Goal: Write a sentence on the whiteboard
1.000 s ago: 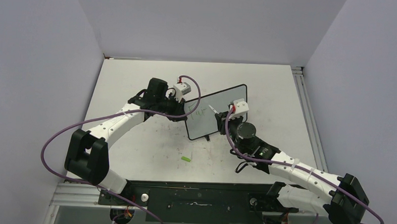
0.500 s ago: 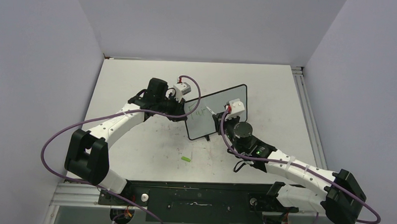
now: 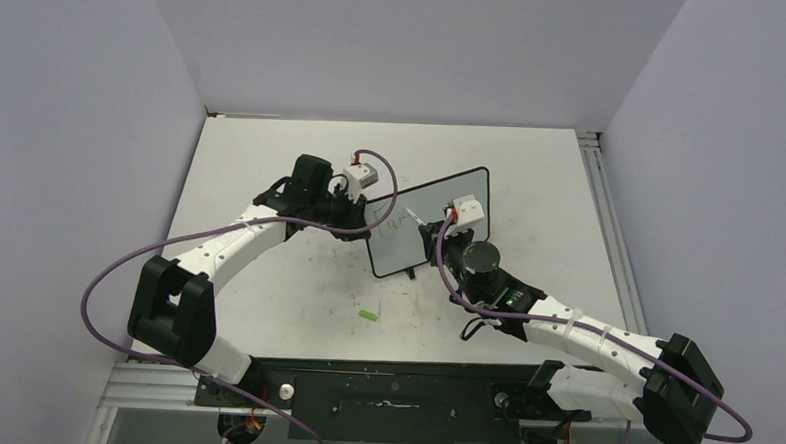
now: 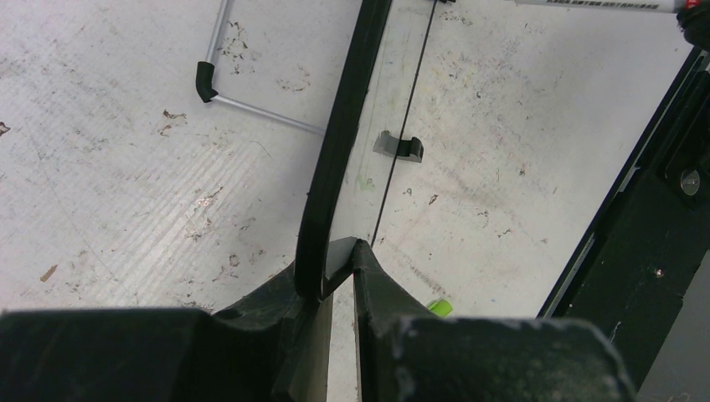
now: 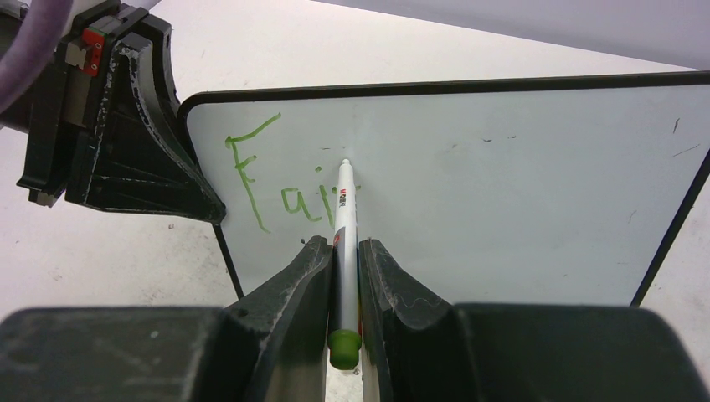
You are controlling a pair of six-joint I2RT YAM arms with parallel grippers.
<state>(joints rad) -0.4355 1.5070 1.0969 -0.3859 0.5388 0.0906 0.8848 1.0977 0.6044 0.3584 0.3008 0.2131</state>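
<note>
The whiteboard (image 3: 440, 199) stands upright on the table, its face (image 5: 502, 184) towards the right wrist camera. My left gripper (image 4: 335, 255) is shut on its black-framed left edge (image 4: 339, 142); that gripper (image 5: 126, 142) also shows beside the board's upper left corner. The sentence (image 5: 268, 180) stands as green letters reading about "Fai", small in the top view (image 3: 401, 220). My right gripper (image 5: 343, 247) is shut on a white marker (image 5: 343, 209) with a green end. The marker's tip rests on the board just right of the last letter. From above, the right gripper (image 3: 434, 234) sits in front of the board.
A green marker cap (image 3: 368, 314) lies on the scuffed tabletop in front of the board, also seen past the left fingers (image 4: 439, 307). The board's wire stand (image 4: 251, 113) reaches out behind it. A metal rail (image 3: 604, 221) runs along the table's right side.
My right wrist has shifted a little to the left along the board with the marker, and its elbow has moved slightly left and forward. The left arm and the board have stayed still.
</note>
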